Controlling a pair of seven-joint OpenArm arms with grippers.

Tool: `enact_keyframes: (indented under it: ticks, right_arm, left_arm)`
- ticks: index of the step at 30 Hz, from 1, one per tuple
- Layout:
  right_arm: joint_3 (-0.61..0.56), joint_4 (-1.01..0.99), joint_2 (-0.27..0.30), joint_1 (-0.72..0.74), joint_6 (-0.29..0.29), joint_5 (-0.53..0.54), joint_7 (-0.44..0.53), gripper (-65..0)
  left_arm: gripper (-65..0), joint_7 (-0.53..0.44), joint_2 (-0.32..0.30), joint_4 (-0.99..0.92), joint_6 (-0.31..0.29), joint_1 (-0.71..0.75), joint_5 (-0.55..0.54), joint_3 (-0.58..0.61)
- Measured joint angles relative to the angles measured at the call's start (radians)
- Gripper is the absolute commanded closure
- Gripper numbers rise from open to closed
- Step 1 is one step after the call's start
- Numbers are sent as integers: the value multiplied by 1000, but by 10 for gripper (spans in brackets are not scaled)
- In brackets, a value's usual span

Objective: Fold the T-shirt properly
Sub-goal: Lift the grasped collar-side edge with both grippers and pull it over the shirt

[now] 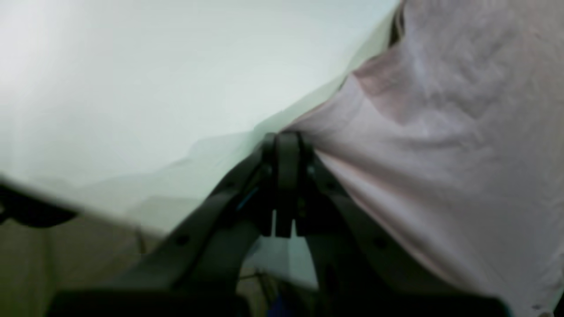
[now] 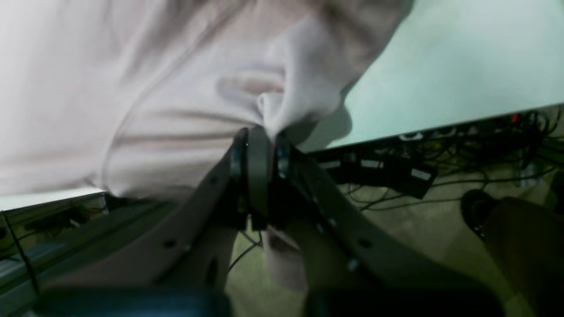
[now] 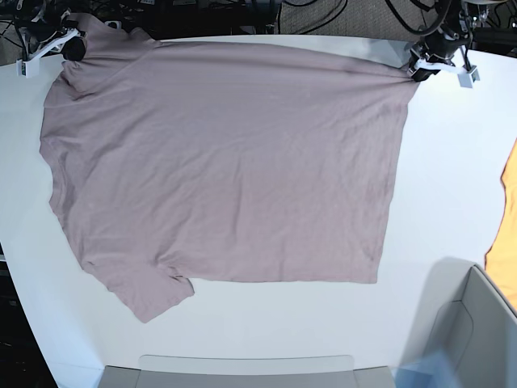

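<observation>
Both jaws clamped on T-shirt (image 3: pixel 226 162) far corners.

The T-shirt (image 3: pixel 226 170) lies spread on the bench (image 3: pixel 452 178), filling its middle and left part. The left hand (image 3: pixel 418 73) is at its far right corner, the right hand (image 3: pixel 74 47) at its far left corner. A cloth (image 3: pixel 507 226) lies at the right edge.
</observation>
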Motion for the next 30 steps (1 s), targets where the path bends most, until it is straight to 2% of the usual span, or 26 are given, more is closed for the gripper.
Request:
enact_keyframes:
  ticks: [9, 16, 18, 23, 30]
  right_arm:
    - [11, 34, 2, 31, 0, -8, -6, 0]
    - [11, 89, 5, 80, 0, -10, -9, 0]
    - [10, 98, 6, 115, 0, -64, -10, 0]
    - [-33, 98, 20, 175, 0, -155, -10, 0]
    - [-121, 98, 37, 259, -3, -228, -5, 0]
  left_arm:
    - [0, 18, 2, 105, 17, 21, 16, -10]
    - [0, 18, 2, 149, 26, -60, 19, -10]
    - [0, 28, 2, 149, 27, -77, 19, -10]
    - [0, 146, 8, 142, 33, -194, 29, -11]
    - [0, 186, 6, 142, 31, -307, 28, -11]
